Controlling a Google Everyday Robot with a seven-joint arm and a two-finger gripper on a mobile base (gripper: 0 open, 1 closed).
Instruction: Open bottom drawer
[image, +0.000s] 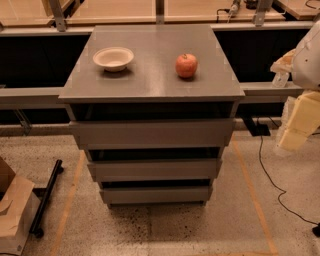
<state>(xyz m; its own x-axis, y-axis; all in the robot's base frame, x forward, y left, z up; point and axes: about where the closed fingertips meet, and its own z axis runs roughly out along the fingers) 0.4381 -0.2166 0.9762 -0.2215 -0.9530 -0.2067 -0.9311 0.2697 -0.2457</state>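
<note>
- Speckled floor (165, 230) fills the lower frame; above it, low centre, the bottom drawer (156, 194) looks shut.
- Gripper (298, 122) hangs at the right edge, well apart; it is spread open. Approach seems unstarted; next, reach low to the drawer front.
- Upper left, an empty bowl (113, 58) stands on the cabinet top (150, 82).

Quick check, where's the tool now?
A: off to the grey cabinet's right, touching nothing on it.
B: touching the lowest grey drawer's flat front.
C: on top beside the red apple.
A: the pale tool hangs at the view's right edge, apart from the lowest flat-fronted grey drawer.
</note>
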